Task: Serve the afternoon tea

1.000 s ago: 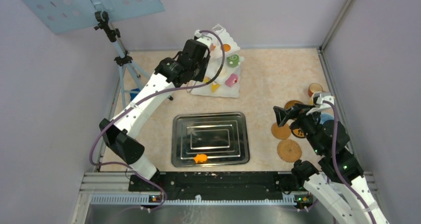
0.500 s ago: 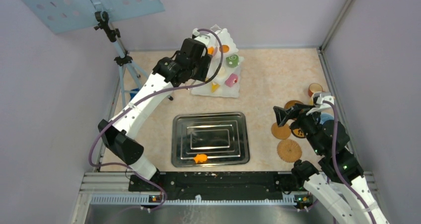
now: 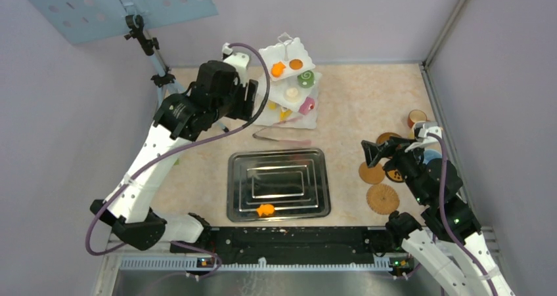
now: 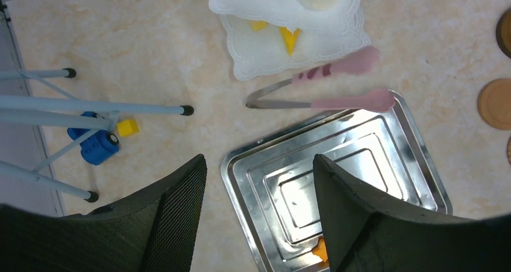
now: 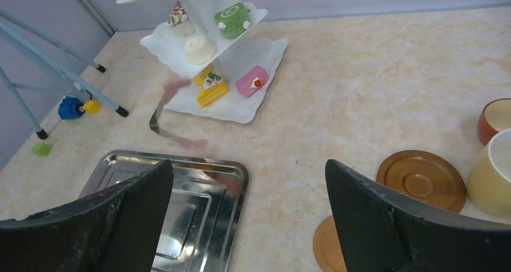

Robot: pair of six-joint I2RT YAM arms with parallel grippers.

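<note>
on the pale table [image 3: 368,99], an orange pastry [image 3: 265,209] sits in the tray [image 3: 233,184] at 6 o'clock. it looks light; pinch its sides. left gripper [image 4: 259,211] and right gripper [image 5: 247,224] gape, empty.

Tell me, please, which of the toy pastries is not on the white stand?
The orange pastry lying alone in the steel tray, near its front edge; the other pastries all sit on the white stand.
</note>
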